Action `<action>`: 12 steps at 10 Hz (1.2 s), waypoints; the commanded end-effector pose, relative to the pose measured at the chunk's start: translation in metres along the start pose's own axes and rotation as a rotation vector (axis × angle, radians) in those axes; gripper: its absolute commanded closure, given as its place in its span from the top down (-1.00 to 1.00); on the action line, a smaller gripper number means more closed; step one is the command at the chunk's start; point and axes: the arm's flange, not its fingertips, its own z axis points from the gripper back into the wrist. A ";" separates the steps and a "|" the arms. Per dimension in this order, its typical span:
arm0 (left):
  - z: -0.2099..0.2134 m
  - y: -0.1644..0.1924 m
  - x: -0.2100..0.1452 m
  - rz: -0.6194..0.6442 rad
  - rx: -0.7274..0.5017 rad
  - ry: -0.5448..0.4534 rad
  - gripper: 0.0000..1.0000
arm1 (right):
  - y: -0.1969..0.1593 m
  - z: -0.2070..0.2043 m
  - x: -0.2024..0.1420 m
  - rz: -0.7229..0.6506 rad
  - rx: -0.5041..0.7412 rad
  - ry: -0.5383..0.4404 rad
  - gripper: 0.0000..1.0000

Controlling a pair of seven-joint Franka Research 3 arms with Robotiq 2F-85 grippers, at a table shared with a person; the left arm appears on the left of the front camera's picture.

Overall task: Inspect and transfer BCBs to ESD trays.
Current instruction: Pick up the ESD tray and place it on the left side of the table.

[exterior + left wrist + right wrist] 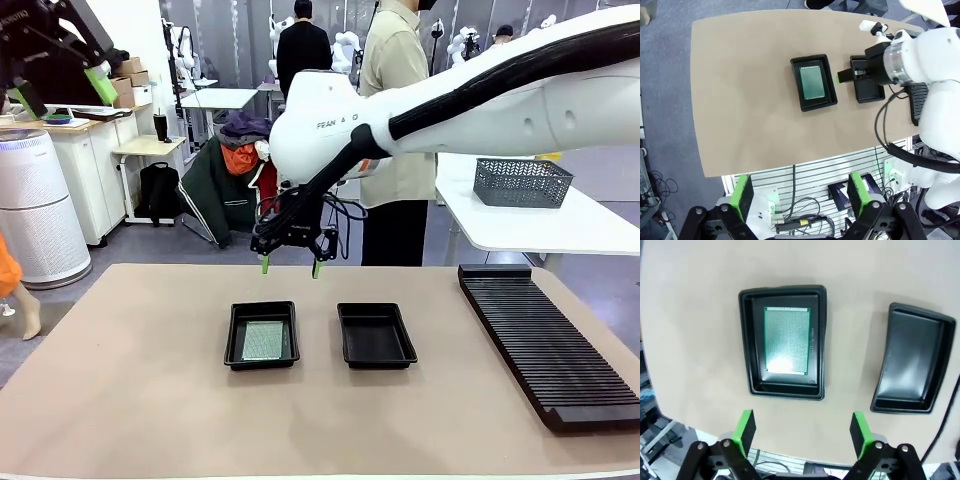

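Two black ESD trays sit side by side mid-table. In the left tray (232,335) (829,82) (747,340) lies one green PCB (266,340) (811,81) (787,340), flat on the floor. Nothing lies in the right tray (376,335) (912,362), which my right arm partly covers in the left wrist view (867,92). My right gripper (290,266) (802,432) hangs open above the middle of the table, over the trays, holding nothing. High at the upper left, my left gripper (62,92) (801,195) is open too, well clear of the table.
A long black slotted rack (545,345) runs along the table's right side. A person (395,100) stands beyond the far edge. A white side table (560,225) with a grey basket (520,182) stands at the back right. Bare tan tabletop (130,380) stretches left of the trays.
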 end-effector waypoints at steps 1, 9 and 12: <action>-0.025 -0.009 0.002 0.033 -0.012 0.008 1.00 | -0.028 0.003 -0.019 0.016 0.097 -0.003 1.00; -0.163 -0.057 0.021 0.105 0.038 0.131 1.00 | -0.121 0.016 -0.029 0.025 0.353 0.008 1.00; -0.215 -0.055 0.037 0.139 0.048 0.145 1.00 | -0.152 0.014 -0.031 0.028 0.427 0.008 1.00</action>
